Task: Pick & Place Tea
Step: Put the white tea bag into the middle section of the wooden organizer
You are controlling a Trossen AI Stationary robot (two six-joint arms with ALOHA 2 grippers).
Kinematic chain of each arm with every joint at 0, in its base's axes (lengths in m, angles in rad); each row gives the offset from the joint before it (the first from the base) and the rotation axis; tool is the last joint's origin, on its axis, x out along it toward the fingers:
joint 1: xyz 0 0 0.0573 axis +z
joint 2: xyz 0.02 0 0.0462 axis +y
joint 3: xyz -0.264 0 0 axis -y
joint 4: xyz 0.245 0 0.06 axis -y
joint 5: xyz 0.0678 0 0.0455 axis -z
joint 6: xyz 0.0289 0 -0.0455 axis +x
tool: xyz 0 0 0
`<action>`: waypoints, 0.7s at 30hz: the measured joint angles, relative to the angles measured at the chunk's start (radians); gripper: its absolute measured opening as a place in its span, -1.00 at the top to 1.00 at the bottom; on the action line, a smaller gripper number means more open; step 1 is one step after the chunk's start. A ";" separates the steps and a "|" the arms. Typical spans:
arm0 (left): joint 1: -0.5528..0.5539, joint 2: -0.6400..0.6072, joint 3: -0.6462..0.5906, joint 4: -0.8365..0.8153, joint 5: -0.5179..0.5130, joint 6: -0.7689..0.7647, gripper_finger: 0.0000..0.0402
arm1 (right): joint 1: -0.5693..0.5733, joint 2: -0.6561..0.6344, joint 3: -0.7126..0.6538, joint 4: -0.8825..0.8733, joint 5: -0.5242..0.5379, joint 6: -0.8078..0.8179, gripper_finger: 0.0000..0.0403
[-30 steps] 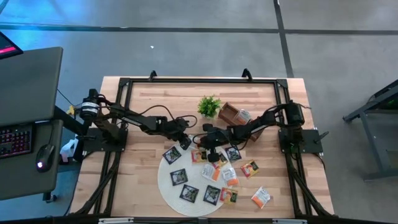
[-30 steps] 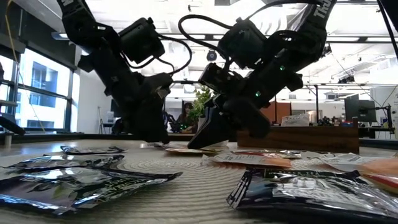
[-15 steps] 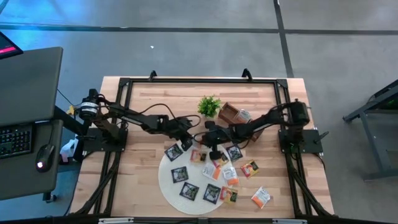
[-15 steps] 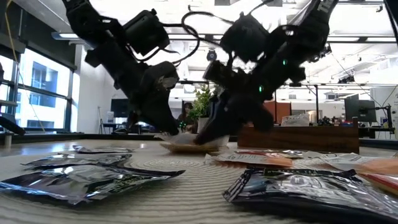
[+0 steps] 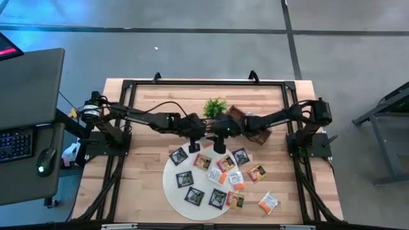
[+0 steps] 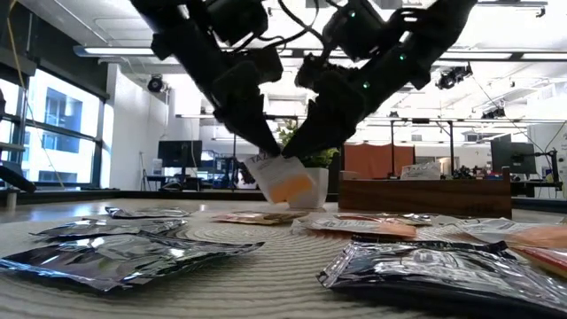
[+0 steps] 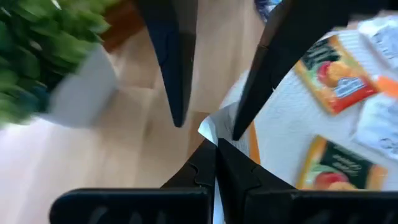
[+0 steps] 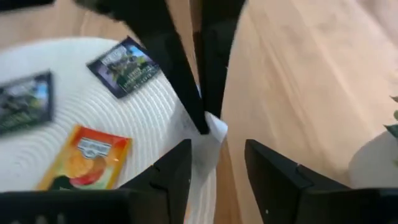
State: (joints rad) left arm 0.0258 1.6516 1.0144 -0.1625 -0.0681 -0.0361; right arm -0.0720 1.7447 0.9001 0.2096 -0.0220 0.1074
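The left claw (image 5: pixel 203 136) reaches in from the table's left edge to the middle of the table (image 5: pixel 147 108), just beyond the far rim of the round white mat (image 5: pixel 171 191). Its fingers are pressed together on the corner of a white and orange sachet (image 6: pixel 282 182), which hangs tilted in the air above the mat, clear of everything lying there. The left wrist view shows the two dark fingers (image 7: pixel 239 177) meeting edge to edge with the pale sachet corner (image 7: pixel 214 127) caught between them.

The right claw (image 5: pixel 216 137) comes from the right edge and ends right beside the left one, over the same spot. Its fingers stand apart, one on each side of the sachet's upper corner (image 8: pixel 208 140), and no grip shows there; in the right wrist view there is a clear gap between the two fingers (image 8: pixel 273 177).

Just behind the two claws, toward the far edge, stands the small green potted plant (image 5: pixel 215 107), and to its right lies the brown wooden tray (image 5: pixel 241 117), partly under the right arm.

The rest of the tea lies toward the near edge. Black sachets (image 5: pixel 178 155) sit on the mat's left and near parts, with another black one (image 5: pixel 241 156) at the mat's right rim. White and orange sachets (image 5: pixel 225 164) lie clustered on the mat's right part, some overlapping. Two more lie off the mat on the bare wood toward the right near corner: one (image 5: pixel 257 172) just beside the mat, one (image 5: pixel 268 202) farther out.
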 joint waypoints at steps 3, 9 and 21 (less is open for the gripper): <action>0.000 0.000 0.021 -0.046 -0.017 0.049 0.99 | -0.039 0.000 0.000 0.000 -0.084 0.024 0.23; 0.000 0.000 0.021 -0.050 -0.032 0.058 1.00 | -0.067 0.000 0.000 0.010 -0.163 0.016 0.36; 0.000 0.000 0.022 -0.032 -0.040 0.083 1.00 | -0.065 0.010 0.001 0.023 -0.155 -0.021 0.97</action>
State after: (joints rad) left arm 0.0257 1.6520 1.0363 -0.1944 -0.1081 0.0468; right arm -0.1368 1.7550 0.9009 0.2323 -0.1768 0.0868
